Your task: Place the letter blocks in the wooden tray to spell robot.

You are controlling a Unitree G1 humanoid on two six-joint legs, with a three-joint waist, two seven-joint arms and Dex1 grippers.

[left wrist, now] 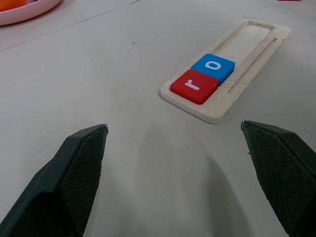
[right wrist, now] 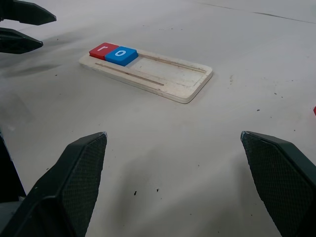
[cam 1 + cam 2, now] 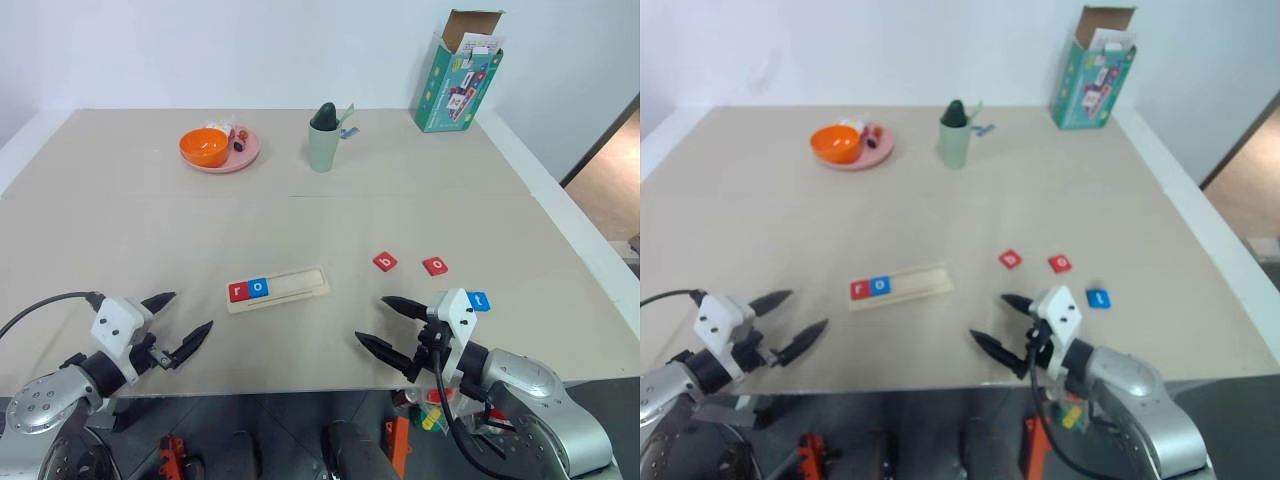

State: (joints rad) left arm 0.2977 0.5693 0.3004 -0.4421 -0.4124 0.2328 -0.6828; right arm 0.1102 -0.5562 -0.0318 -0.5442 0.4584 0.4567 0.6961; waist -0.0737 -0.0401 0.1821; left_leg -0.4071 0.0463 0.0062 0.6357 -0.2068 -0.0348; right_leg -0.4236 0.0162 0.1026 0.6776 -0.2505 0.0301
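Two grippers hover low over the near edge of the table (image 3: 120, 200), both spread wide and holding nothing. The right gripper (image 3: 385, 325) sits just inward of the blue t block (image 3: 480, 301), which lies flat on the table beside its wrist. The left gripper (image 3: 185, 325) hangs near the tray's filled end, apart from it.

Beyond them lies the wooden tray (image 3: 300, 285), flat on the table between the two arms. Its long axis runs across the table, left to right, the right end angled slightly away from the robot. A red r block (image 3: 238, 292) and a blue o block (image 3: 259, 288) sit side by side, touching, at the tray's left end; the rest of the slot is bare. Two red blocks (image 3: 385, 262) (image 3: 435, 266) lie loose to the right of the tray, well apart from it.

These blocks look light, stiff and smooth-faced, likely slippery against the fingers. Lying flat and thin, each is probably best pinched across two opposite side edges from above, fingertips close to the table.
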